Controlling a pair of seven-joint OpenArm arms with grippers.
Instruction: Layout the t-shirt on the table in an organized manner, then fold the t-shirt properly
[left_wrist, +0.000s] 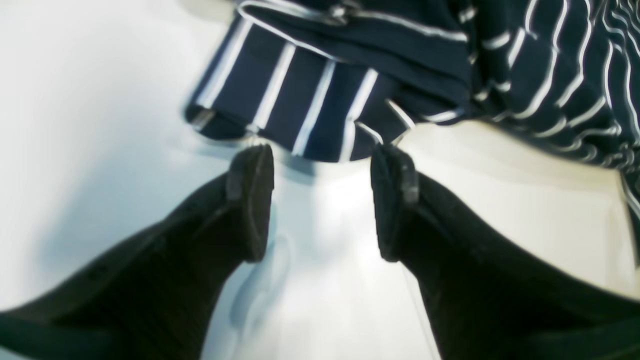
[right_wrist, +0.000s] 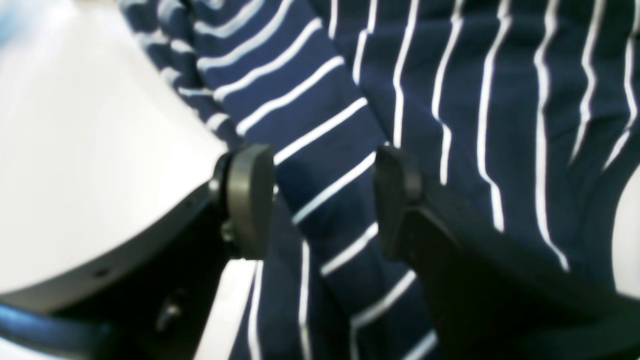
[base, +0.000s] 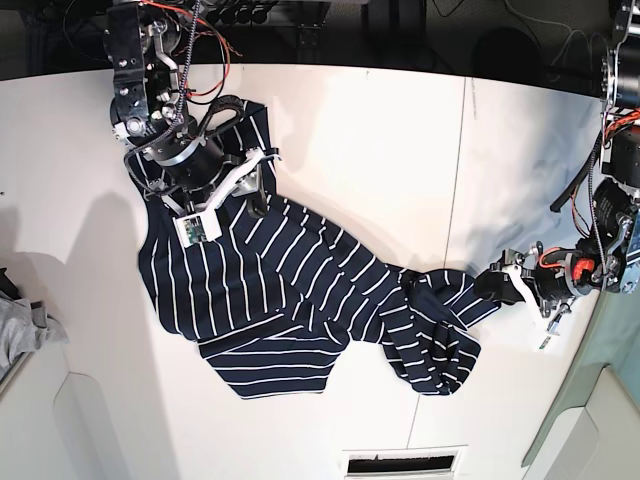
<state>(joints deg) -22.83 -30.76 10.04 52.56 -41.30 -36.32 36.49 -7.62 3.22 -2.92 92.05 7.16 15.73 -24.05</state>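
Closest in, we see the left gripper (left_wrist: 322, 200) with its jaws spread wide and nothing between them but bare white table (left_wrist: 100, 150); just past its tips lies a folded striped edge of the t-shirt (left_wrist: 310, 95), let go and apart from the pads. On our other side, the right gripper (right_wrist: 322, 200) is also spread apart, hanging right over a band of navy cloth without pinching it, as far as we can tell.

Further out, the base view shows the t-shirt (base: 290, 300) sprawled diagonally across the table (base: 400, 150), one end bunched by the left gripper (base: 497, 283), the other rumpled under the right gripper (base: 240, 185). A grey cloth (base: 20, 330) sits at the left edge.

The risk, in our view: with both ends free and wrinkled, a grab may catch two layers and drag the twist along rather than spreading it flat.
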